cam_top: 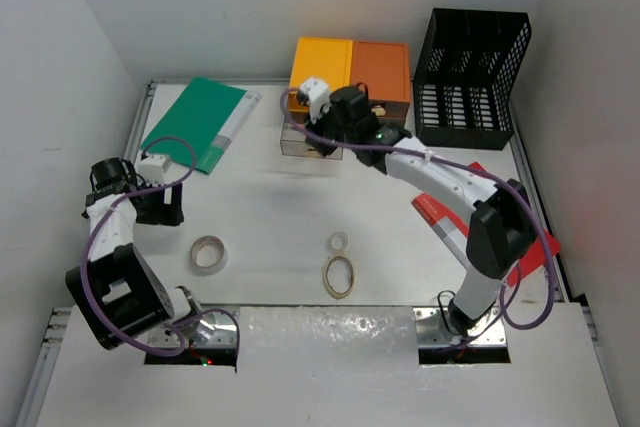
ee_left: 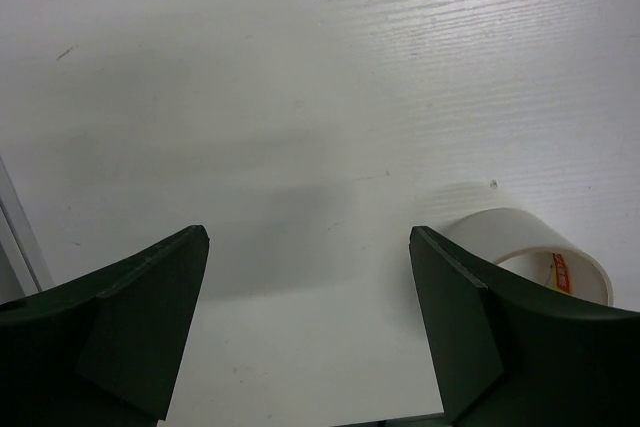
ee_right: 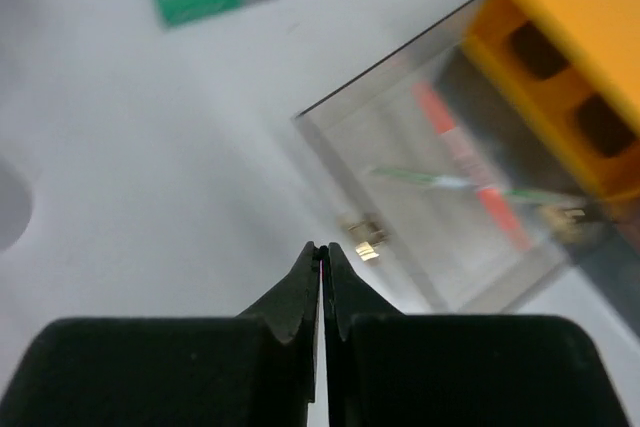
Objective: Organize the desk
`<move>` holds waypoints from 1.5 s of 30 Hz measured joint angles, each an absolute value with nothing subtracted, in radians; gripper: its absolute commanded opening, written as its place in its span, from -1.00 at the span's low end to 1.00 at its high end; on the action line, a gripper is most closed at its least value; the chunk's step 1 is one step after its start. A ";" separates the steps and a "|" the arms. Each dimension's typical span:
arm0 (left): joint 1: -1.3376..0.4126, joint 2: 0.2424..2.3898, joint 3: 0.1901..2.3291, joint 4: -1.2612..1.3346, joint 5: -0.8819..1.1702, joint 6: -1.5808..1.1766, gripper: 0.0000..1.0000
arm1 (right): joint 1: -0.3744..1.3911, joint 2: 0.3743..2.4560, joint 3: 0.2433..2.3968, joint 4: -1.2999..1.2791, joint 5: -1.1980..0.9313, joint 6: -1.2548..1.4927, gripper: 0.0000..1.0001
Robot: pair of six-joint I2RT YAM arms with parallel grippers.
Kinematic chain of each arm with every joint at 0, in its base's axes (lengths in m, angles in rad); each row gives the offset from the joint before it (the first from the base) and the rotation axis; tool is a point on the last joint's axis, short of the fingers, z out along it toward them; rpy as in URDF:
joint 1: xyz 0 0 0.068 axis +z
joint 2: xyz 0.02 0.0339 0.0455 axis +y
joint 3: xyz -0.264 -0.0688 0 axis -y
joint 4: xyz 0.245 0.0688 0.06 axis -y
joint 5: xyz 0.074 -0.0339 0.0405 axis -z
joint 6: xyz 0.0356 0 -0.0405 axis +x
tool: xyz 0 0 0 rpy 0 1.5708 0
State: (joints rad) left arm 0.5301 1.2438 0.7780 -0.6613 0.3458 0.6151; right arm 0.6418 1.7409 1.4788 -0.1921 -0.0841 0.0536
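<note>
Top external: desk (cam_top: 270,207) long axis left-right; left gripper (ee_left: 310,237) wide apart, right gripper (ee_right: 322,247) clenched.

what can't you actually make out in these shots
Left wrist view: the white tape roll is half hidden behind a finger of the left gripper.
Right wrist view: thin items in the clear plastic tray are too blurred to identify.
Top view: the red flat folder lies mostly under the right arm.
</note>
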 measured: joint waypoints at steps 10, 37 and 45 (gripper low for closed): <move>0.530 1.241 0.778 -0.679 0.355 0.616 0.60 | 0.714 1.834 1.327 -0.261 -0.154 0.000 -1.00; 0.530 1.209 0.778 -0.692 0.348 0.624 0.60 | 0.534 2.205 1.747 -0.195 0.121 -0.104 -1.00; 0.530 1.209 0.778 -0.692 0.348 0.624 0.60 | 0.524 2.239 1.749 -0.127 0.138 -0.077 -1.00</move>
